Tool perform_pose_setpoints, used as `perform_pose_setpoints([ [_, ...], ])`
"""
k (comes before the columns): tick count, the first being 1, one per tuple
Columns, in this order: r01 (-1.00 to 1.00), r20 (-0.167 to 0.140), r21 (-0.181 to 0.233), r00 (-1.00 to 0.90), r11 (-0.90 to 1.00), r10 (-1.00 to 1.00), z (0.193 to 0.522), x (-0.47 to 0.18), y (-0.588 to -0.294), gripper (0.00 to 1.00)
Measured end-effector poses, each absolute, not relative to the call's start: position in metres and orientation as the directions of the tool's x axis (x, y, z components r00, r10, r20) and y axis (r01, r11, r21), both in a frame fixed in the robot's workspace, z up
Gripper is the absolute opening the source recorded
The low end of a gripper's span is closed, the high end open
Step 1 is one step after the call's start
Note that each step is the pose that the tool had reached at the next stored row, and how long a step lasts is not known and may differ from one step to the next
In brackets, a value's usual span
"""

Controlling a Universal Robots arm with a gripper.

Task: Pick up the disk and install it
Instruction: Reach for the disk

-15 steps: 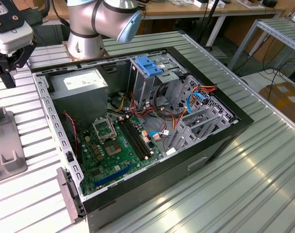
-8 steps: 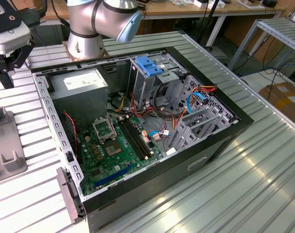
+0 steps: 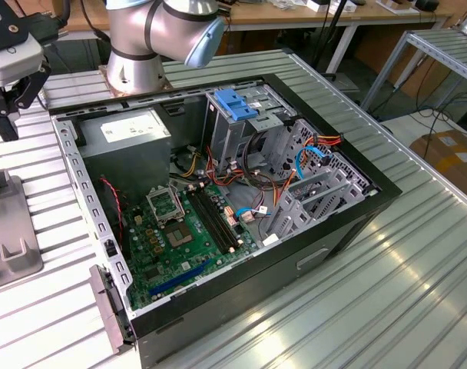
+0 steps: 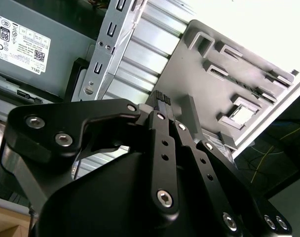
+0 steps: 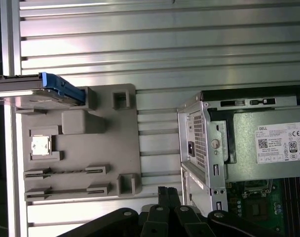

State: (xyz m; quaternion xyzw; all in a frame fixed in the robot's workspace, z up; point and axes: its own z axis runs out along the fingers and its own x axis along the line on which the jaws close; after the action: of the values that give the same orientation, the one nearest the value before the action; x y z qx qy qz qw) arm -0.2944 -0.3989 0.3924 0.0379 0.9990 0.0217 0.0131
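One claw, one disk, and the claw's pinched shut on nothing
Claw (image 4: 163, 98) hovers over the gap beside the one gray tray (image 5: 91, 148); the disk (image 5: 58, 89) stands at the tray's corner, partly cut off.

Arm (image 3: 145, 31): brushed-silver cylindrical joints. A light-blue round cap (image 3: 207, 40) sits at 4 o'clock on the joint housing in the exterior view.
Gripper (image 4: 170, 101): matte black, flat bar links (image 4: 162, 163) with rounded ends.
Screws (image 4: 164, 198): silver socket-heads at each pivot.
Fingertip pad (image 4: 162, 97): black, finely ribbed.
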Motion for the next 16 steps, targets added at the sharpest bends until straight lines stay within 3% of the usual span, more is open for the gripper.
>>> perform_pose_setpoints([
  [16,0.075,-0.024,0.044,-0.997,0.996,0.076,0.3923,-0.2984,-0.3989,0.1],
])
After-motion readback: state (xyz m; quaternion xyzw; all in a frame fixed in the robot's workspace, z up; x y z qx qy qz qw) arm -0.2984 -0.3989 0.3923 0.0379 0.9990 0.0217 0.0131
